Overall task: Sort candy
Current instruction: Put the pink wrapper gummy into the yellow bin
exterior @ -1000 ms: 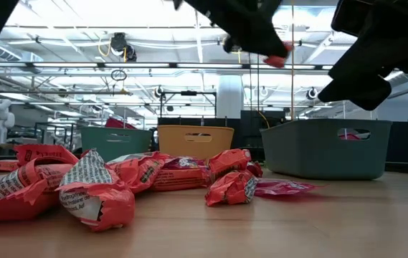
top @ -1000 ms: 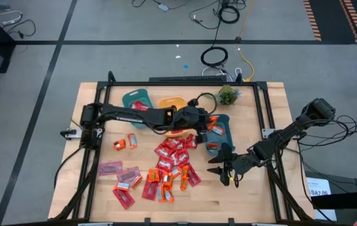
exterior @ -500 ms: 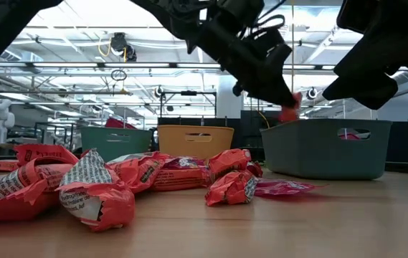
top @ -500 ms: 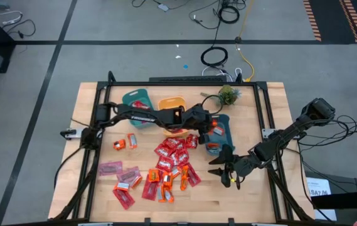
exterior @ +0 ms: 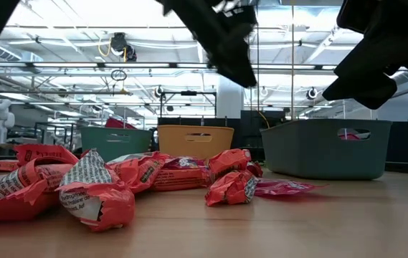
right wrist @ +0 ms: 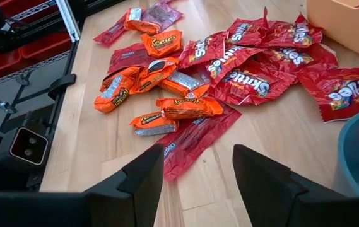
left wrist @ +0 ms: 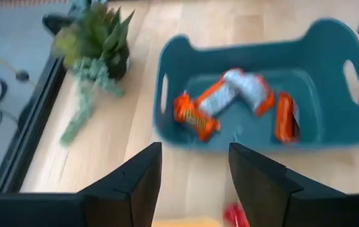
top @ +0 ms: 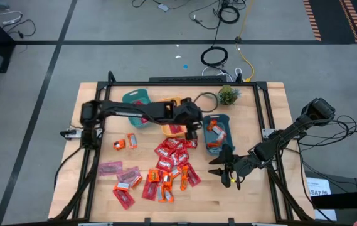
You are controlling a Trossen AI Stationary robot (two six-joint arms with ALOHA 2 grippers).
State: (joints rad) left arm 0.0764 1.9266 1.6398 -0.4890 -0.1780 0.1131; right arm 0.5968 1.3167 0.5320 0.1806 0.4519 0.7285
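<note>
I had the left claw (top: 191, 123) out over the middle of the desk (top: 253, 201), just beside the teal bin (top: 217, 130); its fingers stood apart with nothing between them. From that wrist I looked at a slant into the bin, where three orange candies (left wrist: 229, 104) lay on its floor, so I judged it to be the orange pile's destination. The small green plant (top: 228, 95) stood just past the bin's far corner, clear of the work. Most of the candy (top: 165, 166) was unsorted: red packets heaped mid-desk, orange ones scattered at the near edge, a few pale pink ones off to the left. My right claw (top: 221, 169) hung near the heap's right edge, fingers apart and empty, well placed, I thought, to take an orange piece (right wrist: 180, 107).
</note>
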